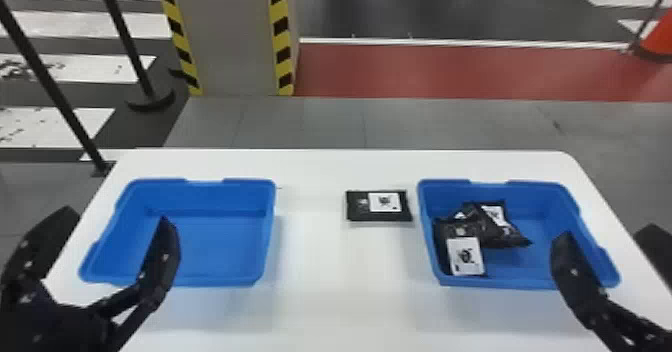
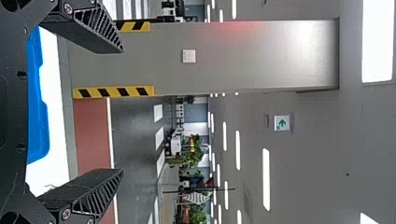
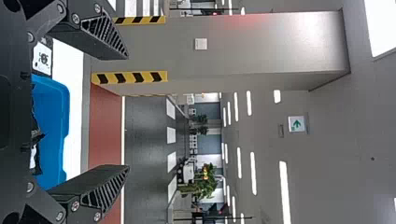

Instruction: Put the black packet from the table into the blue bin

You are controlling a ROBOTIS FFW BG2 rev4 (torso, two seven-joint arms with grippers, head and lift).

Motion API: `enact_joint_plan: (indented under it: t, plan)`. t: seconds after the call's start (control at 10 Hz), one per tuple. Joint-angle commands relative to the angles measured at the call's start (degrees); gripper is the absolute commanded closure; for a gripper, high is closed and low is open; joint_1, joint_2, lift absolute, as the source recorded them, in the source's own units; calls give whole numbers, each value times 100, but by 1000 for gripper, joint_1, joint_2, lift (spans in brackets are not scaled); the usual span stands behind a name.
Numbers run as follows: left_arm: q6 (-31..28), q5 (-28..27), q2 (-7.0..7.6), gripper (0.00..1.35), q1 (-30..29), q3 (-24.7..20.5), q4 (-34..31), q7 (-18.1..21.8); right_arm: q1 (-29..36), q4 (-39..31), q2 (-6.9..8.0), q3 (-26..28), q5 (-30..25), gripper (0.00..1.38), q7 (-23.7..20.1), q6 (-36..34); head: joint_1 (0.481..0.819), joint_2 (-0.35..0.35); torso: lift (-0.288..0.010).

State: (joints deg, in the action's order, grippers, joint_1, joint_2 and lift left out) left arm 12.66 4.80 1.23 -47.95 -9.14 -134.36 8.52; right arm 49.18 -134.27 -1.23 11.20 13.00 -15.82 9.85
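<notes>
A flat black packet [image 1: 357,206] with a white label lies on the white table [image 1: 320,256], just left of the right-hand blue bin [image 1: 542,276]. That bin holds more black packets [image 1: 487,233]. The left-hand blue bin [image 1: 210,248] has nothing in it. My left gripper [image 1: 112,226] is open at the left bin's near left side; in the left wrist view the left gripper [image 2: 122,111] has its fingers wide apart. My right gripper [image 1: 602,241] stands open by the right bin's near right corner, and the right wrist view has the right gripper [image 3: 128,112] with nothing between its fingers, the packet's label [image 3: 42,58] showing beyond.
Beyond the table's far edge stands a grey pillar [image 1: 232,36] with yellow and black stripes. Black posts [image 1: 55,88] are at the left, and an orange cone [image 1: 661,38] is at the far right. A strip of bare tabletop separates the two bins.
</notes>
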Motion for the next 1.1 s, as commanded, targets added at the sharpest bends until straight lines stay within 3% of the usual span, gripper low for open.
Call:
enact_joint_plan:
  t: [0.0,0.6,1.0]
  plan:
    - [-14,0,0,114,14,0,0,0,-10,5,0,0,-20,196,0,0,695,6,-110]
    - [-85,0,0,111,56,34,0,0,-81,5,-18,0,-43,196,26,-197,695,3,-110]
    - [-113,12,0,113,56,34,0,0,-1065,412,-220,-103,-20,196,26,-1308,695,7,-110]
